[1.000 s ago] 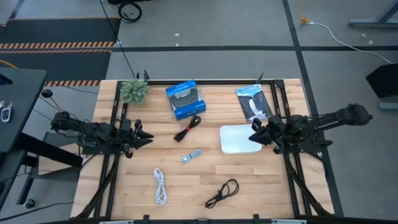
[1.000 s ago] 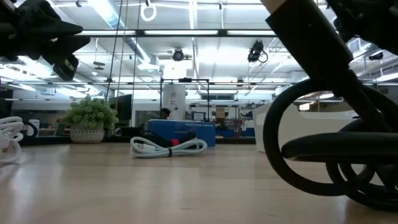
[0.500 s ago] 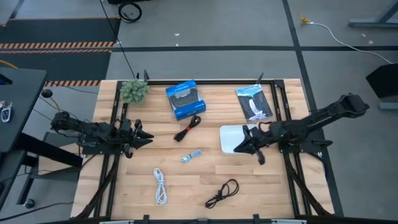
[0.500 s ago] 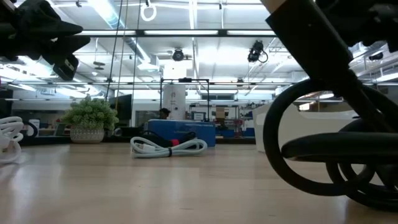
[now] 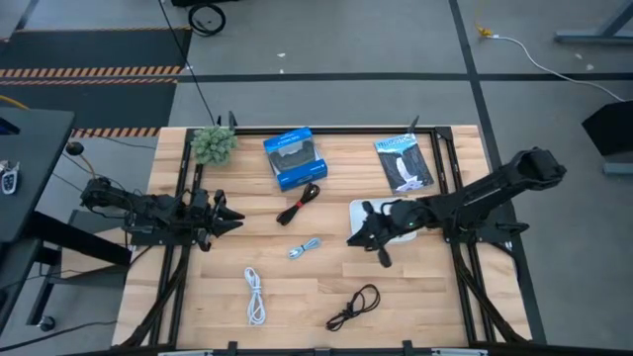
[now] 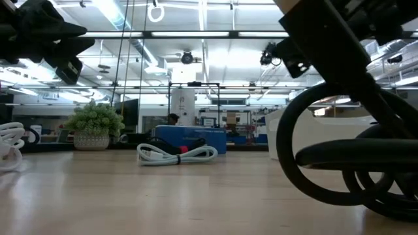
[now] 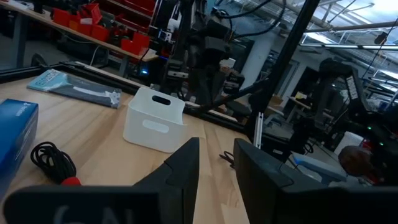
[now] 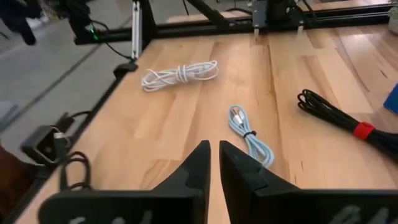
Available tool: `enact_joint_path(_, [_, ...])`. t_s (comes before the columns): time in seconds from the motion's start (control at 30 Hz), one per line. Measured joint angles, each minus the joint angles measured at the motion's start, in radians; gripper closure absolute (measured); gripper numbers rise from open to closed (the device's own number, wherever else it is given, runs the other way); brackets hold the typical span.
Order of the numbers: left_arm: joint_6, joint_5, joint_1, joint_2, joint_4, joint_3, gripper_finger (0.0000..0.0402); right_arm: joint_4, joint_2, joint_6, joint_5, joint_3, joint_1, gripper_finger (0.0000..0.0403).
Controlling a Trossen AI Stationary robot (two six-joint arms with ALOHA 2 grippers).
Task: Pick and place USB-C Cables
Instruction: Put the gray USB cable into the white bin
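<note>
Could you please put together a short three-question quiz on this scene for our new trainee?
1. True or false: the white cable lies inside the white bin.
2. Which gripper is over the middle of the table: A left, B right?
3. What colour band is on the black cable nearest the blue box?

Key:
1. False; it lies on the bare table.
2. B; the right gripper reaches past the bin, and the left gripper waits at its side.
3. Red.
</note>
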Motion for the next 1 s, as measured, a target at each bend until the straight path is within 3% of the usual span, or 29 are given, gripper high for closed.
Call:
enact_joint_path(0.47, [-0.001,0.000,0.000,0.000,-0.002,0.000,0.0294,-0.069,0.365,-0.145,-0.003,0.283,-0.057,0.0265])
enact_joint_path(1.0, [0.000,0.000,0.000,0.000,-0.001,0.000,0.0294,-0.409,0.697,-0.281,-0.004,0.673,-0.095,0.0270])
